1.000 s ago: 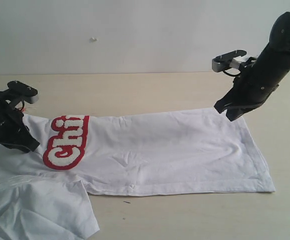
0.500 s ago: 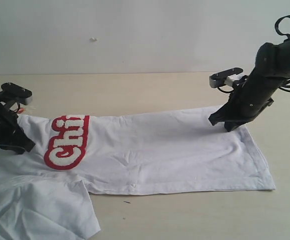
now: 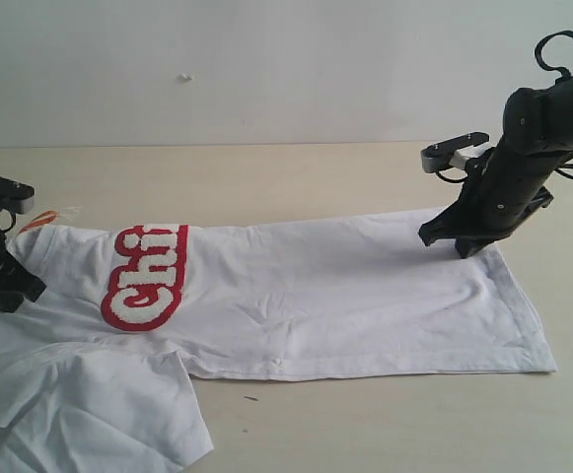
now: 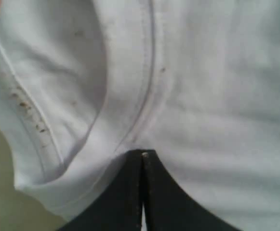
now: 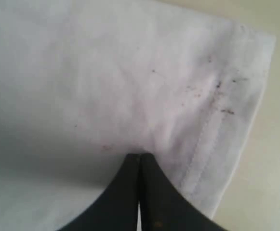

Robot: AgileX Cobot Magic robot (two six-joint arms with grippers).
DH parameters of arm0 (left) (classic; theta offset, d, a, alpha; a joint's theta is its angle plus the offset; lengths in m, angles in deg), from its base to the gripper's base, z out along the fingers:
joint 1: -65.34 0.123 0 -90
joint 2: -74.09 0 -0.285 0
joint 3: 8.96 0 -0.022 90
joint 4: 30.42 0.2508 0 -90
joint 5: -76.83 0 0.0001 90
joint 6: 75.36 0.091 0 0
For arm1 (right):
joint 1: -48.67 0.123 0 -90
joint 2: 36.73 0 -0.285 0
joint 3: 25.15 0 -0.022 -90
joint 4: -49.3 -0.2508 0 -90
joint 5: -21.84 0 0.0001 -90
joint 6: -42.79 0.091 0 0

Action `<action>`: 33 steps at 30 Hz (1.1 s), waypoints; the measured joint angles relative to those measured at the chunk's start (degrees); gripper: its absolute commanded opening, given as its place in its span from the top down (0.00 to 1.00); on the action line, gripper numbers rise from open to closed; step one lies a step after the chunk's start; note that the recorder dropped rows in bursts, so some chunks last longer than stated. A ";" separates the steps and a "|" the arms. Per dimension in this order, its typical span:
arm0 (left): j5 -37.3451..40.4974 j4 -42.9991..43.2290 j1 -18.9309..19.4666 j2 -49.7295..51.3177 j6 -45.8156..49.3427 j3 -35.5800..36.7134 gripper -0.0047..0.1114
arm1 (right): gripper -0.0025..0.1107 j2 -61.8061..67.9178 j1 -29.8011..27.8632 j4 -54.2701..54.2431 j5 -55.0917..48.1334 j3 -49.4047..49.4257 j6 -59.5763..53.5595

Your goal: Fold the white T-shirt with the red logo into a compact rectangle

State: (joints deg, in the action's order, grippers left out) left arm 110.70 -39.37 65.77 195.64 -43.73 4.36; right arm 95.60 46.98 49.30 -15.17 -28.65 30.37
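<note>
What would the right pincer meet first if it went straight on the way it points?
The white T-shirt, near its hem; the right pincer looks shut over that cloth.

The right claw (image 5: 140, 158), its two dark fingers pressed together, points at the white T-shirt (image 5: 82, 82) just beside its stitched hem (image 5: 212, 139), where dark specks dot the cloth and pale table (image 5: 274, 159) shows past the edge.

White T-shirt (image 3: 345, 296) lies sideways, partly folded, sleeve loose at front-left; red logo (image 3: 146, 277) face-up, half hidden.
</note>
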 measured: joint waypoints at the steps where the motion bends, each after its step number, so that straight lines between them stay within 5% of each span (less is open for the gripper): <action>1: 0.13 -0.35 0.00 0.00 -0.15 -0.30 0.96 | 0.98 0.00 0.00 0.00 -0.08 0.00 0.00; 21: 0.76 -5.40 -0.64 -2.14 1.40 -2.55 0.96 | 0.98 -4.81 -0.12 -6.57 -1.76 0.14 -1.67; 33: 7.04 -23.76 -0.77 -5.38 22.73 -2.55 0.96 | 0.98 -6.60 -0.12 -19.32 -3.35 0.14 -10.59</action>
State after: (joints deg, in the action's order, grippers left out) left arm 117.74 -63.13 65.00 190.27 -21.00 1.81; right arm 89.01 46.85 29.98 -18.52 -28.52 19.77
